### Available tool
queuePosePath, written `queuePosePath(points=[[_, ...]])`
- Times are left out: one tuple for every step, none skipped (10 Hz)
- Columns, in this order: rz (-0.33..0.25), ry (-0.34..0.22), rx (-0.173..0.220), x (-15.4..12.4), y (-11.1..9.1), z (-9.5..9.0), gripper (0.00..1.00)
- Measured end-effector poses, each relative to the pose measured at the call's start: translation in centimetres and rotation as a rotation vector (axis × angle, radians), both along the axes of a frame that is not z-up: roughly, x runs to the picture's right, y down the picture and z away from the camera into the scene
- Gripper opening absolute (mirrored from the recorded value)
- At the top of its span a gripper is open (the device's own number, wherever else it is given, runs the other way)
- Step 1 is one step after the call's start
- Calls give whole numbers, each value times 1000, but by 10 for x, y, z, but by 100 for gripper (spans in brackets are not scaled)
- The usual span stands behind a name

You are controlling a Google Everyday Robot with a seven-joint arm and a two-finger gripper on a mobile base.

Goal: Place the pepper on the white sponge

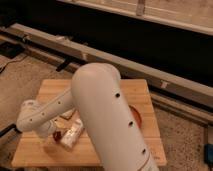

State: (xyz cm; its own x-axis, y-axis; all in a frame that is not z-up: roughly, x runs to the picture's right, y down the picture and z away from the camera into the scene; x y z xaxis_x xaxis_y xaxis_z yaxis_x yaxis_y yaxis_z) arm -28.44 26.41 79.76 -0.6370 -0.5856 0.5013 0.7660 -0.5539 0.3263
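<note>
Speckled grey flooring is being crossed behind by a long pale metal rail (100, 57), and in front of it a square light wooden table (145, 90) is being used as the work surface. Much of the table is being hidden by the bulky white robot arm (105, 115), which is being bent down from the middle of the view towards the table's left side.

At the end of the arm, the white two-finger gripper (51, 134) is being held low over the left part of the table, with its fingers being kept spread apart and closed around nothing. The small, glossy, dark red pepper (57, 135) is lying on the wood right at the gripper's tip; whether it is being touched cannot be told.

Just to the right of the pepper, a pale elongated object (73, 134) is lying at a slant, and a flat tan-and-cream piece (65, 115) is lying just behind it. The white sponge cannot be told apart with certainty among these pale things. A round orange-red bowl (136, 116) is being partly covered by the arm on the table's right side.
</note>
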Motion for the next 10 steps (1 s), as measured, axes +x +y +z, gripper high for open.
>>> queuePosePath(points=[[2, -2, -4, -3, -1, 4, 80], [6, -3, -7, -5, -4, 6, 80], [10, -8, -10, -7, -7, 7, 78], [14, -13, -13, -10, -9, 9, 71], [17, -18, -18, -13, -12, 11, 61], [19, -22, -24, -15, -14, 12, 51], [19, -25, -30, -17, -15, 14, 41], [19, -26, -35, -18, -16, 15, 31], [17, -26, -41, -19, -16, 17, 23], [15, -29, -45, -20, -16, 18, 20]])
